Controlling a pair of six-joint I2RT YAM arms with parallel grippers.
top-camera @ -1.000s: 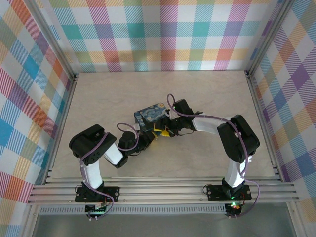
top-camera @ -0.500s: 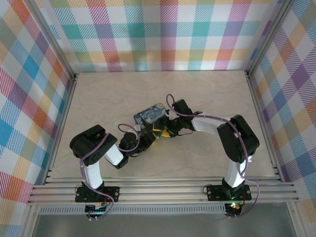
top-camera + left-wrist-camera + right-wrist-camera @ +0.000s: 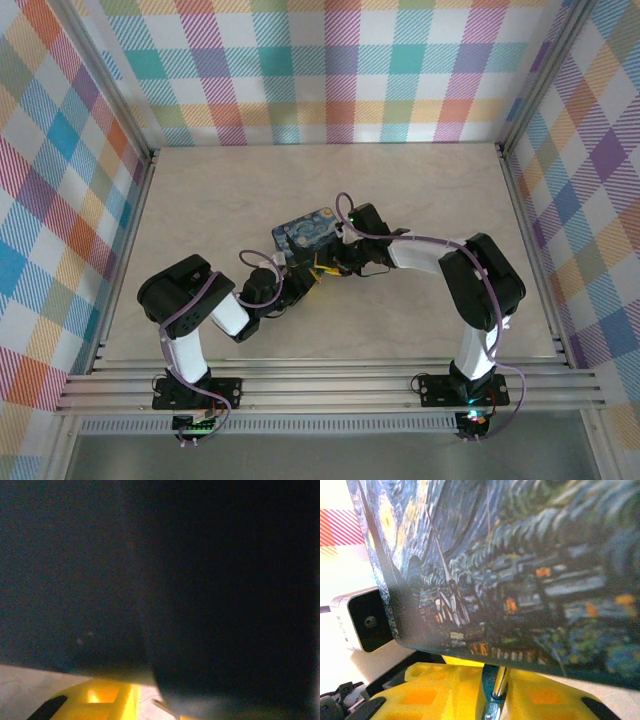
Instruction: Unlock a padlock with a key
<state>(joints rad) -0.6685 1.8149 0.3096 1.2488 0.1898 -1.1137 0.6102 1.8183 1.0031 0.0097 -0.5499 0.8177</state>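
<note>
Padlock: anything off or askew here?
Nothing damaged or spilled. The painted box sits skewed to the edges of the table, so close to the left wrist camera that its view is nearly black. The key stands between the yellow fingers of the right gripper.

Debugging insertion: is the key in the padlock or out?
Cannot tell: the key sits pinched in the right gripper, tip reaching the painted box's edge; the keyhole is hidden.

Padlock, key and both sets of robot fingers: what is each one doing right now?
padlock: hidden at the fingers; I can't tell if it is locked or unlocked.
key: pinched between the yellow right fingers, pointing toward the painted box's edge.
right fingers: shut on the key.
left fingers: very close to the painted box; I can't tell if they are open or shut.
</note>
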